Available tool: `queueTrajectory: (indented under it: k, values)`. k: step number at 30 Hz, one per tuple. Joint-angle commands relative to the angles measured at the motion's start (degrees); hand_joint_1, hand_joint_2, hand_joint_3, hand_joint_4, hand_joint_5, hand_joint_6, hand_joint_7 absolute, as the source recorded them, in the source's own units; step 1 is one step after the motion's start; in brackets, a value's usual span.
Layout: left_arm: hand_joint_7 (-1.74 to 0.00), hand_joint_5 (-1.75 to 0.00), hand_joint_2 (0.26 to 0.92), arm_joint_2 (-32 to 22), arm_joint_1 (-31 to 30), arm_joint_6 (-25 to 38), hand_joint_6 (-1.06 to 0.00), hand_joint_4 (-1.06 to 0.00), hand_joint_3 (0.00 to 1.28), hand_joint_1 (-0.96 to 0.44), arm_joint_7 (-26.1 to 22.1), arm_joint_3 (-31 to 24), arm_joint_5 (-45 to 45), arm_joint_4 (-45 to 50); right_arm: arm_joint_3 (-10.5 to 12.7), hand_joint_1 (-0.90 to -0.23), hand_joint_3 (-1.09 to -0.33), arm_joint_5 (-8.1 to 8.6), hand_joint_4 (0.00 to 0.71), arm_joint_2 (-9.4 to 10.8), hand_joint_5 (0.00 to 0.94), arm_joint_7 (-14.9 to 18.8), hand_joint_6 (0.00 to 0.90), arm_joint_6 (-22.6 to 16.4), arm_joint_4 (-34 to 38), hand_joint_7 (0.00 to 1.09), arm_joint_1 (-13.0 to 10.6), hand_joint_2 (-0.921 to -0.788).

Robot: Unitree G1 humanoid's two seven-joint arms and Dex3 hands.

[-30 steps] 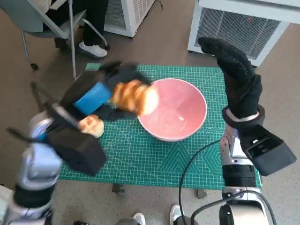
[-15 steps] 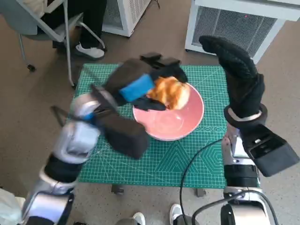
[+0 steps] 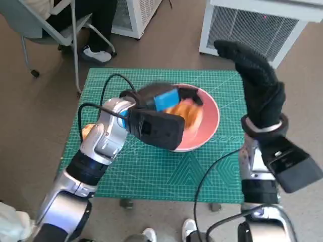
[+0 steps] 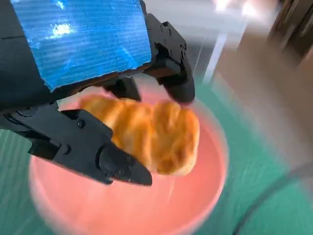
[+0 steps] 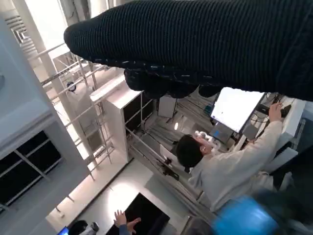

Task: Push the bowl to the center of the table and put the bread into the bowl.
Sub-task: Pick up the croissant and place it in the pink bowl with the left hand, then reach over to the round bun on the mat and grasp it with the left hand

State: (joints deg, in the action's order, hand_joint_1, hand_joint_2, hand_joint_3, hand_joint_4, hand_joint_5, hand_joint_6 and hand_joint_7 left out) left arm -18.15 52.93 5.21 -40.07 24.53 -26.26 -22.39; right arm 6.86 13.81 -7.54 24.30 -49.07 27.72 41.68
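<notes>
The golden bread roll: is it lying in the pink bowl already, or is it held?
Neither. The golden bread roll is dropping from the left hand's opened black fingers, into the pink bowl.

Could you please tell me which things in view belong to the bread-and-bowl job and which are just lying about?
Job: bowl; bread, just let go over the bowl by the left hand; green mat.

Lying about: a second piece of bread on the mat by the left forearm; chair; white units; right hand, raised, holding nothing.
</notes>
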Motion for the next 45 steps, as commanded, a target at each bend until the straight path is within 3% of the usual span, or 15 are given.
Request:
queueTrajectory:
  k: [1, 7, 13, 18, 30, 37, 45]
  values:
    - [-0.02, -0.01, 0.797, -0.94, 1.39, 1.14, -0.23, -0.01, 0.03, -0.21, -2.41, -0.71, 1.04, 1.96, -0.11, -0.569, -0.849, 0.45, -0.001, 0.19, 0.453, -0.49, -0.001, 1.12, -0.92, 0.55, -1.59, -0.921]
    - [0.00, 0.00, 0.797, -2.94, -2.29, -1.66, -0.21, 0.00, 0.02, -0.23, 0.27, -3.56, 2.14, 6.31, -0.19, -0.571, -0.846, 0.05, -0.001, 0.17, 0.450, -0.80, -0.001, 1.29, -1.10, 0.55, -1.75, -0.921]
    - [-0.01, 0.00, 0.798, -7.88, -5.90, -2.63, -0.22, -0.01, 0.02, -0.21, -0.61, -7.53, 4.11, 14.22, -0.38, -0.569, -0.847, -0.37, -0.001, 0.19, 0.450, -1.22, -0.001, 1.34, -1.39, 0.55, -1.92, -0.921]
    - [-0.01, -0.01, 0.803, -13.55, -10.84, -3.82, -0.23, -0.02, 0.02, -0.24, -2.27, -13.76, 8.66, 19.96, -0.57, -0.572, -0.847, -0.36, -0.001, 0.23, 0.450, -1.42, -0.001, 1.51, -1.98, 0.55, -2.27, -0.921]
    - [-0.03, -0.02, 0.813, -26.07, -23.52, -5.93, -0.27, -0.06, 0.01, -0.25, -2.61, -26.84, 15.14, 23.60, -0.79, -0.566, -0.849, 0.33, -0.001, 0.51, 0.447, -1.37, -0.001, 2.32, -3.19, 0.54, -2.42, -0.921]
    - [-0.03, -0.01, 0.815, -29.81, -28.52, -8.50, -0.28, -0.08, 0.01, -0.24, -1.00, -29.87, 14.71, 20.38, -0.77, -0.565, -0.843, 0.92, -0.001, 0.64, 0.448, -0.77, -0.001, 2.25, -2.23, 0.54, -1.80, -0.921]
    - [-0.03, -0.01, 0.818, -30.97, -31.28, -9.87, -0.30, -0.11, 0.01, -0.23, 1.27, -29.02, 12.93, 16.29, -0.55, -0.577, -0.827, 1.21, -0.001, 0.77, 0.445, 0.05, -0.001, 1.11, 0.58, 0.55, -0.56, -0.921]
